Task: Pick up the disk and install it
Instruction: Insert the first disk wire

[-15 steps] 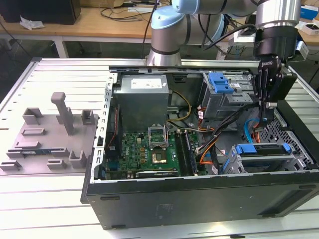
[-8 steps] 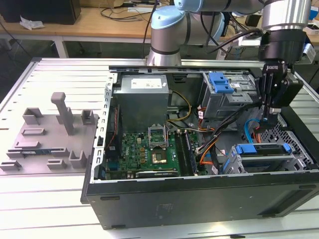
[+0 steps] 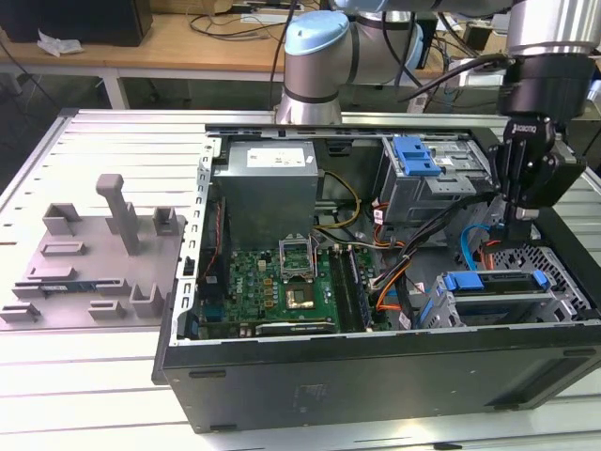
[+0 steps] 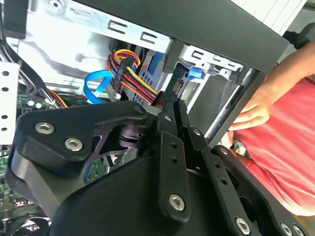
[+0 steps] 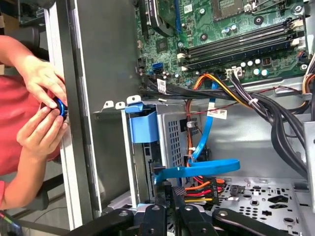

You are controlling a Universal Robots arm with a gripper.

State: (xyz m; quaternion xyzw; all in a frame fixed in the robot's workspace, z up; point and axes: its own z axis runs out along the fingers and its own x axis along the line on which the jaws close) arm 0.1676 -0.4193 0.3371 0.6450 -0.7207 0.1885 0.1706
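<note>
**Closed pincer above the seated disk**

Exterior view: the pincer [image 3: 515, 218] hangs closed and empty. The disk [image 3: 493, 287], silver metal in a glossy blue plastic frame, lies in the drive cage just below it.

Second wrist view: bundled wires [image 4: 130, 69] run right beside the pincer [image 4: 173, 101]; a sideways drift could snag them.

First wrist view: a flat blue cable [image 5: 197, 169] loops just ahead of the pincer [image 5: 173, 191]. A person's hands [image 5: 42, 132] work beyond the case wall.

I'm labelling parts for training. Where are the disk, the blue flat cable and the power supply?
the disk [image 3: 496, 282], exterior view, on its blue carrier's top bar.
blue flat cable [image 5: 197, 170], first wrist view, middle of its band.
power supply [image 3: 268, 193], exterior view, grey side face.
</note>
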